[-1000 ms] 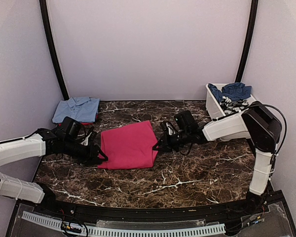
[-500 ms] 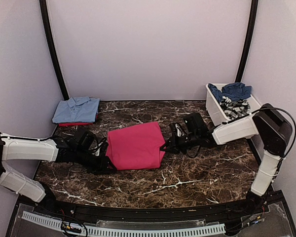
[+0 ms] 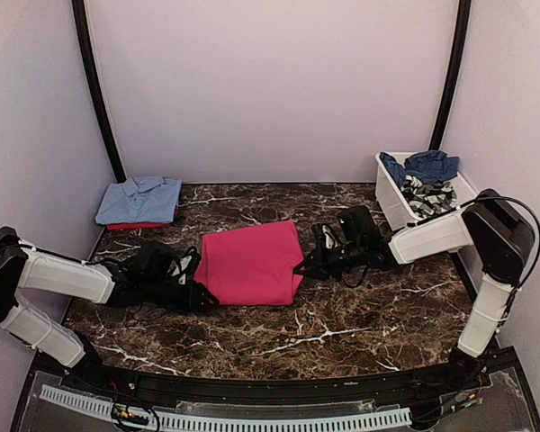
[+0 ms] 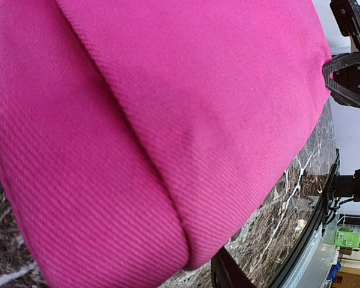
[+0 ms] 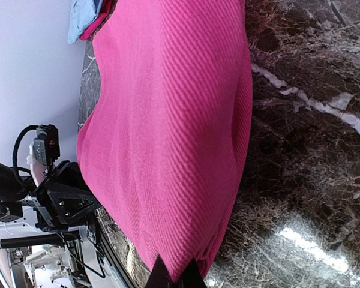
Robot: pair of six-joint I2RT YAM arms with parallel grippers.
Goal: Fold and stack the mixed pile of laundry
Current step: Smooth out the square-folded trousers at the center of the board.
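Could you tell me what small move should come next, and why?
Probably close the left gripper first: the folded magenta-pink cloth garment lies flat, the right gripper pinching its right edge, the left gripper at its left edge, and the folded light blue shirt lies far left.

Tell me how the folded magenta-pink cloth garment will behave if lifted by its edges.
The folded magenta-pink cloth garment is probably floppy: its rounded fold bulges softly, so the middle would likely sag. Pinched only partway along its right edge by the right gripper, its layers may fall open. Its coarse weave probably drags on the marble table.
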